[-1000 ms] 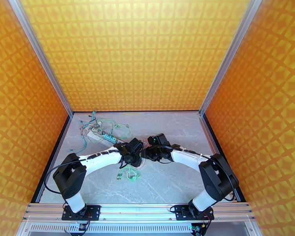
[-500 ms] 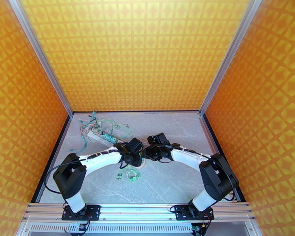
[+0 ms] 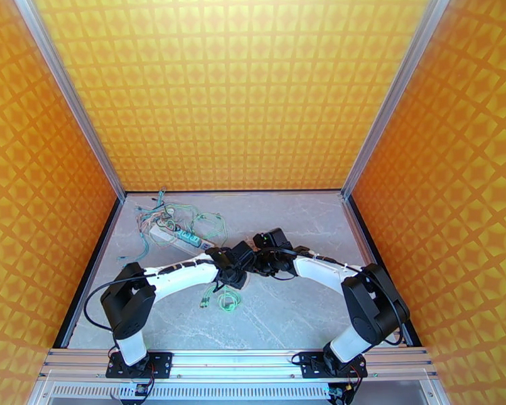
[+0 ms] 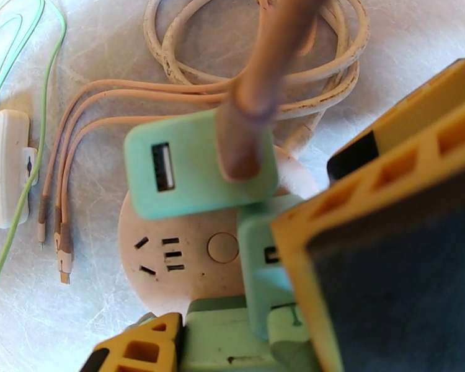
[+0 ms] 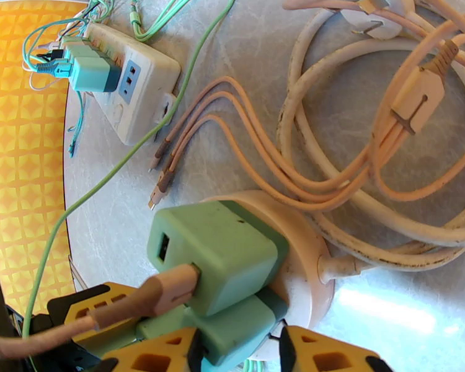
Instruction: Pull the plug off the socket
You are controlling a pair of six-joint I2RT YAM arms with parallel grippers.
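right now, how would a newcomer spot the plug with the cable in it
Near the middle of the grey marble table lies a round cream socket disc. On it sits the mint-green square charger plug; what marks it from the second green plug beside it is the pinkish-beige cable in its face beside an empty USB port.

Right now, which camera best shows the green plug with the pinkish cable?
The right wrist view: the green plug sits sharp and whole on the round white socket. The left wrist view shows the plug close but blurred. In the top view it is too small to make out.
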